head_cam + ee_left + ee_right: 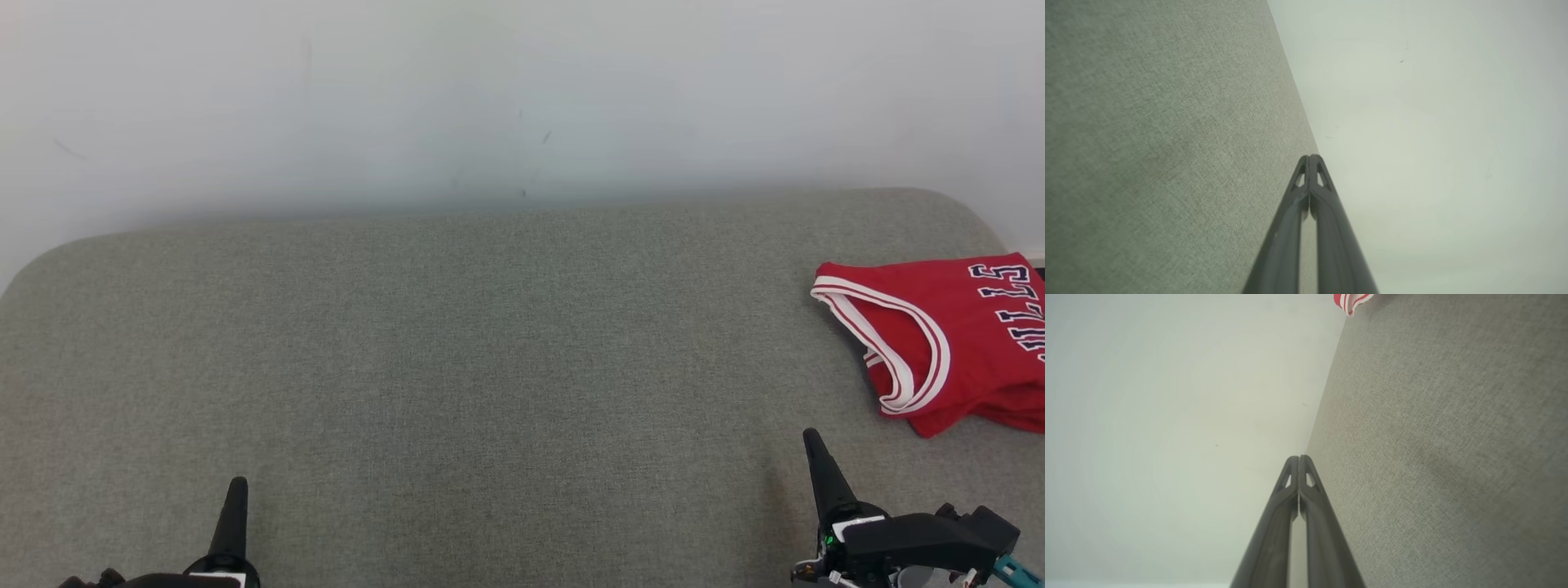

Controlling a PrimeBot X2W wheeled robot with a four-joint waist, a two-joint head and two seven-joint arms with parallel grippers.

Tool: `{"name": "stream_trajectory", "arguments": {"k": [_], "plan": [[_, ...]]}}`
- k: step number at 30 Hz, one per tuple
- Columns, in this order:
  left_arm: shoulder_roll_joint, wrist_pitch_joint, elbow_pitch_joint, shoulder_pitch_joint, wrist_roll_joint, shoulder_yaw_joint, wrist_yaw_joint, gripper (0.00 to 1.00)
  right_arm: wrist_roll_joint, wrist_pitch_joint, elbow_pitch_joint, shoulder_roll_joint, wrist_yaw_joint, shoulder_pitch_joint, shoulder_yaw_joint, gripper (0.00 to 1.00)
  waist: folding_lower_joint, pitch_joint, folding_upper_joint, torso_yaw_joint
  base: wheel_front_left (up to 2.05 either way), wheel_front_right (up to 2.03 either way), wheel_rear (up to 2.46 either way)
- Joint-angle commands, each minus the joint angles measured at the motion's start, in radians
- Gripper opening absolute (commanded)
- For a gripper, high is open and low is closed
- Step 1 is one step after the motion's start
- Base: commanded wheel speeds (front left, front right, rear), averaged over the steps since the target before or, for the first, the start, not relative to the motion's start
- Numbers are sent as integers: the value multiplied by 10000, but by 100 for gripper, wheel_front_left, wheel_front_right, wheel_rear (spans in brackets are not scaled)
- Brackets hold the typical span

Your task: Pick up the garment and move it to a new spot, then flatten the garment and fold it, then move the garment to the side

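Right gripper (pixel 811 437) near red, white-trimmed jersey (pixel 971 327)

Left gripper (pixel 237 488): long, dark, tapering fingers (pixel 1287 228), triangular cut-outs near tips; right gripper (pixel 811 439): black wrist housing (pixel 922 539), green light (pixel 829 540), teal fitting (pixel 1012 569).

even, soft, bright light; faint shadows; wrist views blur close to the lens.

Before me: one padded surface (pixel 490 367), grey-green woven fabric, wide, far corners rounded, set against the wall. One wall (pixel 522 98), plain white, a few faint dark scuffs. Light soft and even; dim shadow where the two meet.
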Motion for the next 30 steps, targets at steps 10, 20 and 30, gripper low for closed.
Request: {"name": "stream_trajectory", "arguments": {"k": [10, 20, 30], "plan": [[40, 252, -81, -294, -952, 79, -108, 0, 1091, 247, -79, 8, -16, -205, -62, 0, -1, 7, -1, 43, 0, 0, 0], [40, 432, -80, -377, -1628, 113, -130, 0, 1831, 388, -76, 9, -18, -258, -95, 0, -1, 13, -1, 80, 0, 0, 0], [42, 634, -72, -467, -2390, 153, -187, 0, 2676, 560, -75, 10, -20, -321, -138, 0, -1, 21, -1, 124, 0, 0, 0]]}}
